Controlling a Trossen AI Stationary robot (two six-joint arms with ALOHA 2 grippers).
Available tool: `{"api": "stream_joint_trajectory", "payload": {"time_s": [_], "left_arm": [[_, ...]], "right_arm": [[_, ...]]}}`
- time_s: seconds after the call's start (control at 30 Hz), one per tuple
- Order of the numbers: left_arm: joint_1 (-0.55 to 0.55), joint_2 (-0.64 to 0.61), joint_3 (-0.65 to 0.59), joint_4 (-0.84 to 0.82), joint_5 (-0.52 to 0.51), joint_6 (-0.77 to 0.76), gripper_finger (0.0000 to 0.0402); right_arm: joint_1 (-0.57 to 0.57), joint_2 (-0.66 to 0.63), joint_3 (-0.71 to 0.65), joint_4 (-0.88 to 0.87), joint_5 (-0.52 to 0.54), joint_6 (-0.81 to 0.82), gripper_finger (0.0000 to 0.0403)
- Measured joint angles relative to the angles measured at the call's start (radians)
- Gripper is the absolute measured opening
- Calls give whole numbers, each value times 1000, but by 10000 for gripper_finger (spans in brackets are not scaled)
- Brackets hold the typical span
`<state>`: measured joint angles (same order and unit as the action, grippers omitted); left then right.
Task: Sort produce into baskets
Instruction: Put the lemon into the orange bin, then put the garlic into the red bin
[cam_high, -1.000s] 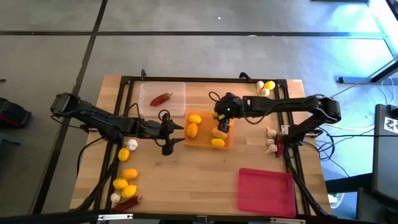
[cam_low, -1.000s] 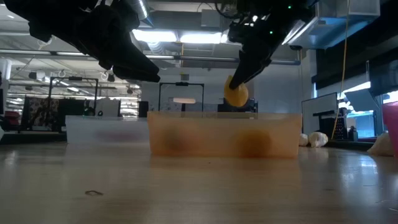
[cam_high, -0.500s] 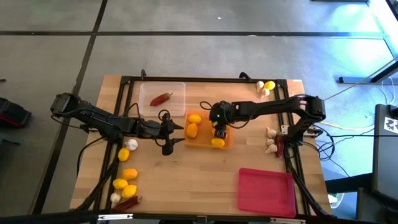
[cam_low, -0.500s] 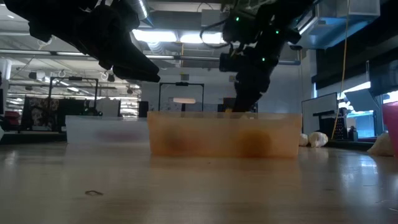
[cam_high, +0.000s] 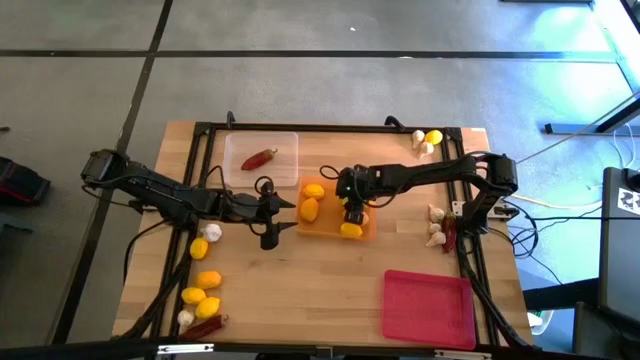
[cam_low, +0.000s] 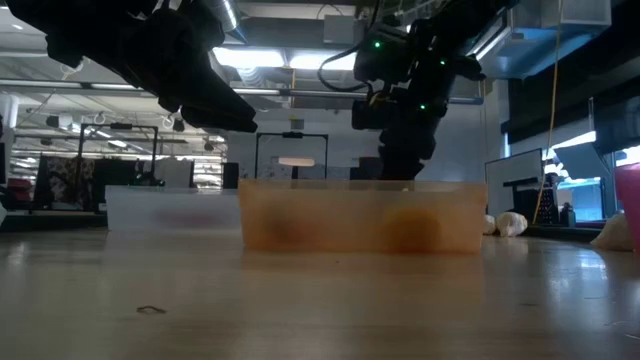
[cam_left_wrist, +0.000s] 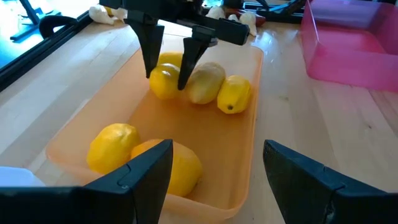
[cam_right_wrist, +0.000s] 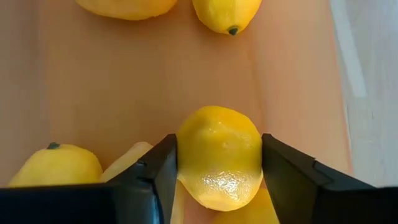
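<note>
Orange tray (cam_high: 365, 228): right pincer (cam_left_wrist: 166, 71) is setting a lemon (cam_right_wrist: 219, 155) down, fingers barely apart around it; next, lift clear. Left pincer (cam_high: 268, 222) waits open.

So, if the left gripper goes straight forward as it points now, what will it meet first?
Probably the right gripper or the produce at the far end of the orange tray, right ahead of the open left gripper; depth is uncertain.

Grey tiled floor (cam_high: 300, 80) surrounds the table; bright ceiling lights (cam_low: 290, 60) glow overhead.
</note>
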<state>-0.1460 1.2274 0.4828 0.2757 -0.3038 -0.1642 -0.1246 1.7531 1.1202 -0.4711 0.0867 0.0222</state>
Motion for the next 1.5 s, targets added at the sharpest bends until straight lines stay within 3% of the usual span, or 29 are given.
{"api": "stream_joint_trajectory", "payload": {"time_s": [0.3,0.7,1.37,1.5], "left_arm": [[0,0,0,-2,0,0,246],[0,0,0,-4,0,-11,246],[0,0,0,-4,0,-12,246],[0,0,0,-3,0,-12,246]], "right_arm": [[1,-3,0,-1,-4,-3,270],[1,-164,0,-134,-24,11,259],[0,-453,-3,-600,325,115,248],[0,-488,-40,-635,348,150,248]]}}
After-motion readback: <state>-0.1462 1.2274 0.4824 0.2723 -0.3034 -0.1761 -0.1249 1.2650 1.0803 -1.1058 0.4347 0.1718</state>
